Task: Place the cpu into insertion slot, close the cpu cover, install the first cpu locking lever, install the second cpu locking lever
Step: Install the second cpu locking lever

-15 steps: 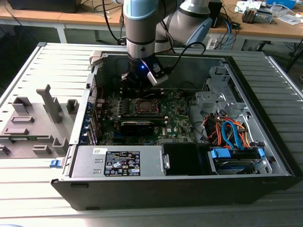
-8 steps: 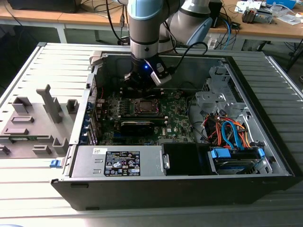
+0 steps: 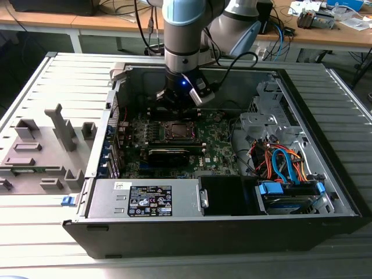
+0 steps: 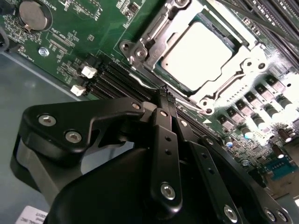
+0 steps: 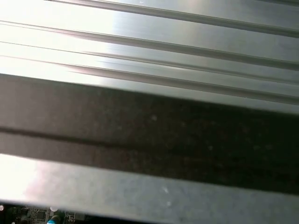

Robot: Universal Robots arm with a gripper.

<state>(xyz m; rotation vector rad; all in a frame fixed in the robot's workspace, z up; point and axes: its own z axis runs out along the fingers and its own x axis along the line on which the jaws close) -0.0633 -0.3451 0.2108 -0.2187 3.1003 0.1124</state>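
Cpu [image 4: 201,51] already lies flat in the insertion slot [image 4: 140,35], and in the second wrist view the cpu cover [image 4: 236,30] is folded down around it, its window framing the silvery top. So the first two steps look done, and the work in hand is, by my judgement, the locking levers. A thin wire lever [image 4: 145,83] runs along the near edge of the socket, right at the tip of the tool [image 4: 164,95], whose two black fingers are pressed together with no gap between them and nothing clamped. The tip sits touching or just above that wire; which of the two I cannot tell.

In the exterior view the tool [image 3: 179,100] hangs inside the open computer case [image 3: 325,151], just above the far side of the socket on the green circuit board [image 4: 70,42].

Seating a lever would call for a steady push downward and sideways so the wire slides under its retaining hook, without slipping onto the memory slots [image 4: 110,77] beside the tip.
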